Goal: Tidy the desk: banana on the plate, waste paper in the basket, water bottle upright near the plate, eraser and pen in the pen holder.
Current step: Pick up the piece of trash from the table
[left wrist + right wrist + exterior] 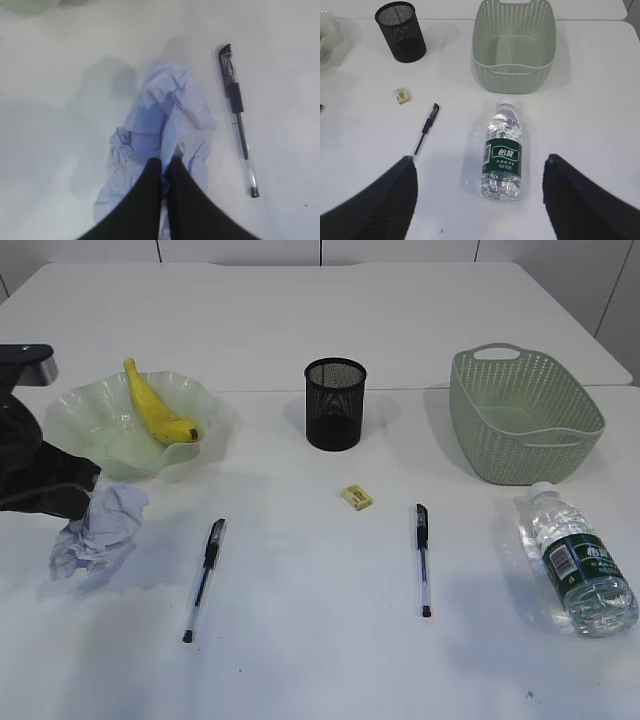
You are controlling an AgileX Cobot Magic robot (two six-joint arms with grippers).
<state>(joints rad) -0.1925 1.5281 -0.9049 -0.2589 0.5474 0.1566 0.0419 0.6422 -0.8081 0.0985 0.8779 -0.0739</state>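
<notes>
Waste paper [167, 130] pinched between closed left jaws.

Matte black arm [35, 475] with a grey bracket [28, 362] and smooth, tapered black fingers [145, 200].

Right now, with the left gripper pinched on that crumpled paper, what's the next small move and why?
Probably lift the waste paper further up: the left gripper is shut on it, it already hangs above the table, and the basket sits far across, empty.
</notes>
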